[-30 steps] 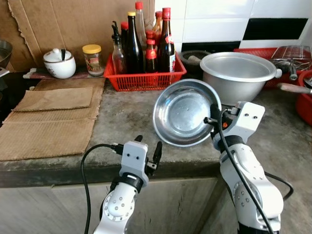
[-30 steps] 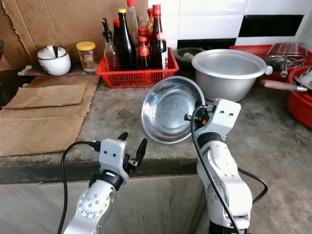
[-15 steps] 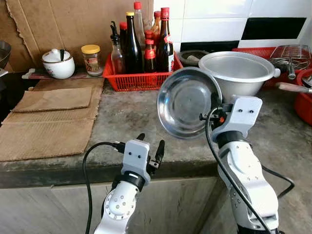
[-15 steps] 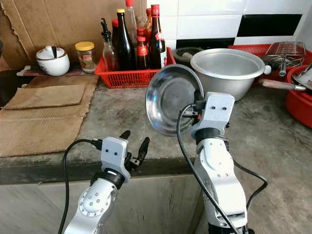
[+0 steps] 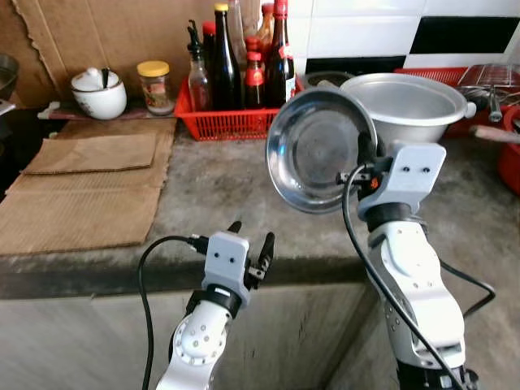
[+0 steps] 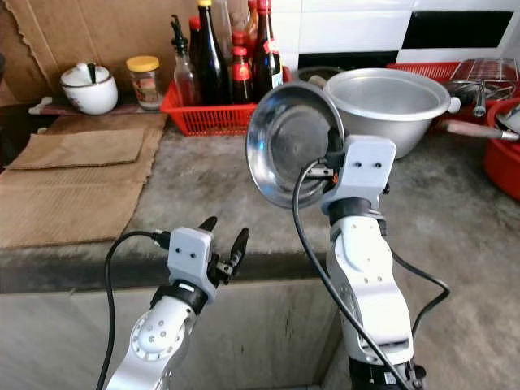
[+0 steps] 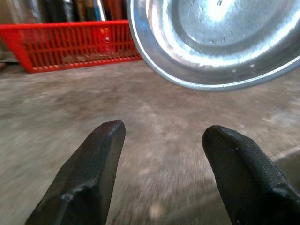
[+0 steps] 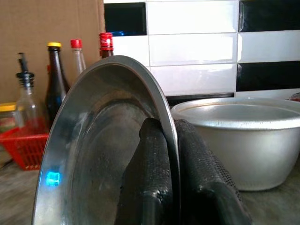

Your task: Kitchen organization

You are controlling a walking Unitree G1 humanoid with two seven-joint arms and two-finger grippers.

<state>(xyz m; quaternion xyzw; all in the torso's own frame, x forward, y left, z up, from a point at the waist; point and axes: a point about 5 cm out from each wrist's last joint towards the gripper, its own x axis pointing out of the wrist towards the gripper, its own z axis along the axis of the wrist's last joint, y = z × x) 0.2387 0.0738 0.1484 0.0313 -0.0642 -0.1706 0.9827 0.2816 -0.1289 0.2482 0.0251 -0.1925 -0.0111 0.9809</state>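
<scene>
Step in hand: carrying. The right gripper (image 8: pixel 171 154) pinches the rim of a shallow round stainless-steel plate (image 5: pixel 318 150), one finger on the inner face, one behind. The plate is tipped nearly on edge, hollow side toward the camera, held in the air in the upper centre of the left eye frame, above the grey concrete bench (image 5: pixel 219 191) and touching nothing else.

The left gripper (image 5: pixel 249 242) hangs low-centre at the bench's front edge, fingers spread, nothing between them.

Next move, as I judge it: take the plate to its resting spot, prob. by or in the big wide aluminium basin (image 5: pixel 410 101) just behind it at upper right, then level it before letting go. A rim-only pinch on slick metal could slip or swing, so tilt slowly.

Around: a red plastic basket of dark sauce bottles (image 5: pixel 236 118) at upper centre, close to the plate's left edge, so a leftward sweep risks knocking the bottles. A yellow-lidded glass jar (image 5: pixel 154 87) and a white ceramic lidded pot (image 5: pixel 99 93) sit upper left; brown cardboard sheets (image 5: pixel 81 191) cover the bench's left part. Wire rack and red tub at far right, only partly visible.
</scene>
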